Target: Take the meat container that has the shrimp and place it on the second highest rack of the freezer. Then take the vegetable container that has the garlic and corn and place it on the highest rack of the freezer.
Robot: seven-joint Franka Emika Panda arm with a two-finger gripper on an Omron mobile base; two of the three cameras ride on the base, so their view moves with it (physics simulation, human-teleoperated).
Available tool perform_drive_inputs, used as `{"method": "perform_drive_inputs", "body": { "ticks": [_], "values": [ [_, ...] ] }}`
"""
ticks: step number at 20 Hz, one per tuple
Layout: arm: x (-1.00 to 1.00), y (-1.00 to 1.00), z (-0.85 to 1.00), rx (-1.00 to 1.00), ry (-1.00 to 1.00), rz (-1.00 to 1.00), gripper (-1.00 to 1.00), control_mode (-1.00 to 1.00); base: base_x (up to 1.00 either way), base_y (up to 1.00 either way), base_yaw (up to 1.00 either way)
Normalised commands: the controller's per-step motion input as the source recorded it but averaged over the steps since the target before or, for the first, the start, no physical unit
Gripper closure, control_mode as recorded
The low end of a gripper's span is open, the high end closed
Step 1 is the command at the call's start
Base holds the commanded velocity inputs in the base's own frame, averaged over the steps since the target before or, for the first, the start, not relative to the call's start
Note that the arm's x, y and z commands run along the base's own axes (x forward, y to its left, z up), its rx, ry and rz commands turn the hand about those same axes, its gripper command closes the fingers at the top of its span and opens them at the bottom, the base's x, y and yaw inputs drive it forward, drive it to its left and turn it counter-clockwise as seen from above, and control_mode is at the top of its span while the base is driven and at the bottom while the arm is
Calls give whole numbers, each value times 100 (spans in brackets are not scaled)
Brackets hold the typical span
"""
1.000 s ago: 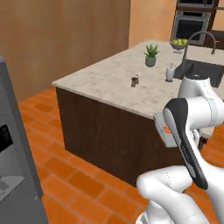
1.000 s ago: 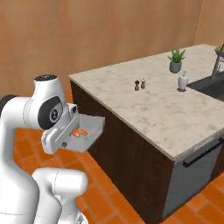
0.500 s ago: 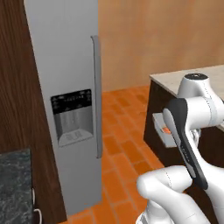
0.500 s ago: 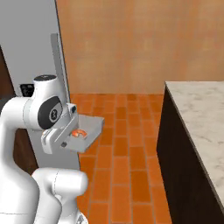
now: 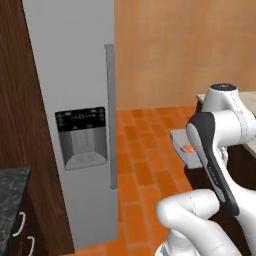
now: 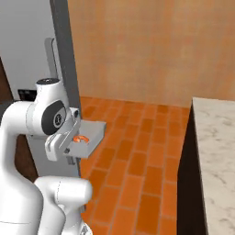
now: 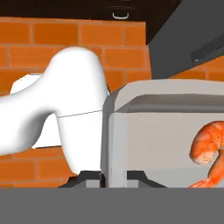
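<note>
The pincer (image 7: 114, 177) is clamped on the rim wall of the meat container (image 6: 90, 136), a shallow grey tray with an orange shrimp (image 7: 209, 144) lying on its floor; in the hand view one dark fingertip stands on each side of the grey wall, with the shrimp to the right of the grip. In the left base view the container (image 5: 181, 146) juts out to the left of the white arm, held level above the orange brick floor (image 5: 145, 172) and touching nothing else. The freezer (image 5: 72, 95) stands open to the left of it, its grey metal face carrying a dark control panel and a recessed dispenser (image 5: 85, 145), with the long vertical bar handle (image 5: 111, 115) running down its right edge; the shelves inside are hidden by the open door. Dark wood panelling (image 5: 22, 130) flanks the freezer on the left, and below it, at the lower left corner, is a dark speckled bench (image 5: 11, 192) over a cabinet front with white handles. In the right base view the freezer's side (image 6: 64, 59) rises just behind the arm, and a pale marble bench (image 6: 215, 151) on a dark base occupies the right edge, well apart from the container, with open brick floor between them and a tan wall (image 6: 151, 50) behind
</note>
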Motion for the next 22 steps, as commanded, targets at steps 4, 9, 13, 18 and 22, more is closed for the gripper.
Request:
{"method": "perform_drive_inputs", "body": {
  "ticks": [4, 9, 13, 18, 22],
  "values": [
    [0, 0, 0, 0, 0, 0, 100, 100, 86, -76, 10],
    [0, 0, 0, 0, 0, 0, 100, 100, 99, -68, 5],
    [0, 0, 0, 0, 0, 0, 100, 100, 100, -50, 7],
    [0, 0, 0, 0, 0, 0, 100, 100, 100, -43, 9],
    [0, 0, 0, 0, 0, 0, 100, 100, 100, -47, 10]
  ]
}}
